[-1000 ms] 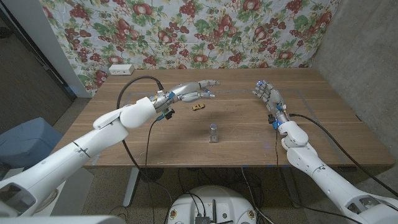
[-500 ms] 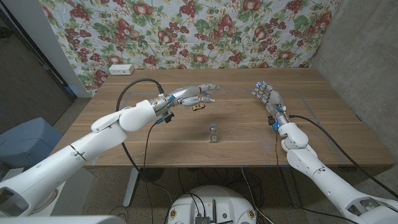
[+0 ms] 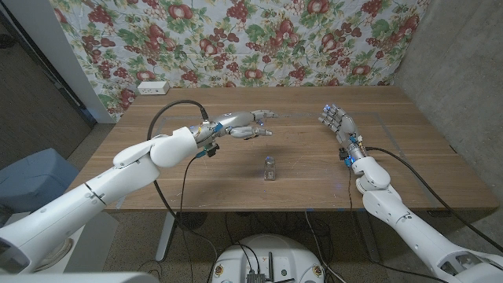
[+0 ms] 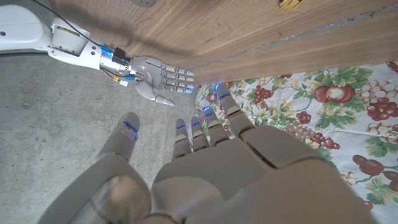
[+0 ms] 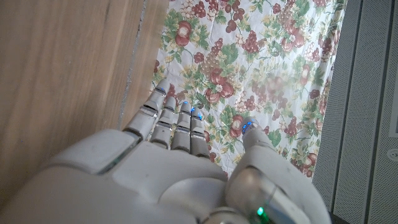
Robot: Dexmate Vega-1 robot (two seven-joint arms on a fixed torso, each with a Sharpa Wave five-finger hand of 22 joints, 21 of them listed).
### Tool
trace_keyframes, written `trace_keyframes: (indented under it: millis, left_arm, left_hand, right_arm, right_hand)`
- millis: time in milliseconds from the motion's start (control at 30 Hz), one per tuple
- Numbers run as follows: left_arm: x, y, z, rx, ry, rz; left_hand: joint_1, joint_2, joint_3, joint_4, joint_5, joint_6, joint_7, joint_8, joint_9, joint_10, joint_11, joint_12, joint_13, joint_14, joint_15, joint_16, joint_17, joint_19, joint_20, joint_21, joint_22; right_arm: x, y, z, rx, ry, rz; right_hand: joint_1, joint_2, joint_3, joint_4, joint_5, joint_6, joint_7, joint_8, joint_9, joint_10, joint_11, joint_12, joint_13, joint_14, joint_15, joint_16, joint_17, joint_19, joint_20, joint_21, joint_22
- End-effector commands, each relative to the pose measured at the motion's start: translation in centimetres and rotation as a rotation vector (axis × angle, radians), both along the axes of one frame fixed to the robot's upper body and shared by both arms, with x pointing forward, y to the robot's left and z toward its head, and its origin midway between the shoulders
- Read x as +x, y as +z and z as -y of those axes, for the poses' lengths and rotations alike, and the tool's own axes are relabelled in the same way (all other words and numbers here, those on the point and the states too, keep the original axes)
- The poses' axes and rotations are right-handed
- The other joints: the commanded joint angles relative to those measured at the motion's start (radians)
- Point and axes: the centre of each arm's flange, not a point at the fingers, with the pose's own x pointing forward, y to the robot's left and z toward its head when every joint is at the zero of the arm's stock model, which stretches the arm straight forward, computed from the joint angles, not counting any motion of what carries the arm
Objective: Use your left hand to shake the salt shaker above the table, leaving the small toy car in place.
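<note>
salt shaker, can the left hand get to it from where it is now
Probably yes. The left hand hovers open beyond the salt shaker, and the bare table between them holds nothing; the toy car lies under the hand.

Landmark = salt shaker (image 3: 269, 169), upright on tabletop (image 3: 196, 185), approx. mid-width, toward near edge. Left robot hand (image 3: 245, 124) behind & a bit left of shaker, above tabletop, fingers apart, nothing in it. Toy car (image 4: 287, 5) on tabletop, far side of shaker; in head view left robot hand hides it. Right robot hand (image 3: 336, 119) behind & well right of shaker, fingers spread. White box (image 3: 153, 87) far behind-left of shaker, at tabletop's back left corner.
</note>
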Motion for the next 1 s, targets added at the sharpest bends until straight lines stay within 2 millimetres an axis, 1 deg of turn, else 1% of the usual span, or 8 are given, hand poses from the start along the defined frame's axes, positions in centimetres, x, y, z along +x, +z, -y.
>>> trace_keyframes:
  millis: [33,267,433,600,700,767,867,1000]
  left_arm:
    - [-0.6,-0.3,0.7,0.083,0.054,0.015]
    - [-0.9,-0.3,1.3,0.127,0.083,0.023]
    - [-1.2,-0.4,1.7,0.154,0.109,0.025]
    - [-1.4,-0.7,2.0,0.155,0.139,0.031]
    - [-1.5,-1.0,2.0,0.154,0.16,0.034]
    - [-1.6,-1.1,2.0,0.147,0.166,0.033]
    - [-1.6,-1.4,2.0,0.142,0.185,0.036]
    - [-1.5,-1.8,1.9,0.135,0.198,0.027]
  left_hand:
    - [0.032,-0.009,0.006,-0.01,-0.003,0.024,-0.001,0.014,0.005,0.012,-0.008,0.003,0.002,0.02,0.001,0.002,0.003,0.013,-0.001,-0.004,0.0]
    - [0.094,-0.027,0.01,-0.01,-0.005,0.046,0.003,0.022,0.005,0.046,-0.009,0.009,0.002,0.085,-0.006,0.015,0.004,0.048,0.005,-0.004,0.001]
    - [0.132,-0.026,0.014,-0.008,-0.005,0.073,0.011,0.029,0.005,0.072,-0.011,0.014,0.002,0.116,-0.01,0.017,0.004,0.066,0.004,-0.004,0.002]
    - [0.159,-0.028,0.012,-0.008,-0.005,0.094,0.009,0.033,0.005,0.099,-0.014,0.018,0.002,0.148,-0.01,0.022,0.004,0.09,0.002,0.001,0.003]
    - [0.18,-0.03,0.011,-0.008,-0.005,0.109,0.015,0.035,0.005,0.113,-0.012,0.019,0.003,0.168,-0.011,0.023,0.005,0.114,-0.001,0.006,0.004]
    - [0.192,-0.032,0.01,-0.008,-0.004,0.115,0.015,0.036,0.006,0.121,-0.02,0.019,0.003,0.175,-0.012,0.022,0.004,0.125,-0.002,0.009,0.004]
    - [0.207,-0.034,0.008,-0.008,-0.004,0.127,0.02,0.038,0.006,0.129,-0.019,0.018,0.003,0.187,-0.008,0.022,0.004,0.14,-0.001,0.012,0.004]
    - [0.228,-0.035,0.007,-0.008,-0.004,0.15,0.033,0.043,0.006,0.139,-0.021,0.017,0.003,0.199,-0.008,0.02,0.004,0.155,-0.002,0.014,0.004]
  right_arm:
    - [-0.3,-0.6,0.4,0.013,0.003,0.007]
    - [-0.6,-0.9,0.7,0.017,0.002,0.012]
    - [-0.8,-1.1,0.9,0.014,0.003,0.013]
    - [-1.0,-1.4,1.0,0.014,0.004,0.01]
    - [-1.2,-1.6,1.1,0.016,0.004,0.006]
    - [-1.2,-1.7,1.2,0.011,0.001,0.008]
    - [-1.3,-1.7,1.3,0.011,0.002,0.007]
    - [-1.4,-1.8,1.3,0.012,0.005,0.002]
  right_hand:
    - [-0.002,0.005,0.003,-0.007,0.008,0.009,0.0,0.003,0.005,0.008,0.001,0.006,0.0,0.004,0.0,0.003,0.0,0.013,-0.002,-0.001,0.004]
    - [-0.003,0.005,0.003,-0.007,0.008,0.012,-0.001,0.004,0.005,0.009,0.003,0.006,0.0,0.005,0.001,0.003,-0.001,0.014,-0.003,-0.002,0.004]
    - [-0.004,0.004,0.003,-0.006,0.008,0.014,-0.002,0.004,0.005,0.011,0.003,0.007,0.0,0.006,0.001,0.004,-0.001,0.016,-0.003,-0.003,0.004]
    - [-0.006,0.004,0.002,-0.006,0.008,0.017,-0.005,0.005,0.005,0.013,0.002,0.007,0.0,0.007,0.001,0.004,-0.001,0.017,-0.002,-0.004,0.004]
    - [-0.007,0.004,0.002,-0.006,0.008,0.019,-0.007,0.006,0.006,0.015,0.004,0.008,0.0,0.008,0.001,0.005,-0.001,0.017,-0.001,-0.005,0.004]
    - [-0.007,0.004,0.002,-0.005,0.008,0.02,-0.009,0.006,0.006,0.015,0.004,0.008,0.0,0.008,0.001,0.005,-0.001,0.017,-0.001,-0.005,0.004]
    - [-0.008,0.004,0.002,-0.005,0.008,0.021,-0.009,0.006,0.006,0.015,0.004,0.007,0.0,0.008,0.002,0.005,-0.001,0.018,-0.001,-0.006,0.004]
    - [-0.009,0.005,0.001,-0.005,0.007,0.021,-0.009,0.006,0.006,0.016,0.005,0.008,0.0,0.008,0.002,0.005,-0.001,0.018,-0.001,-0.006,0.004]
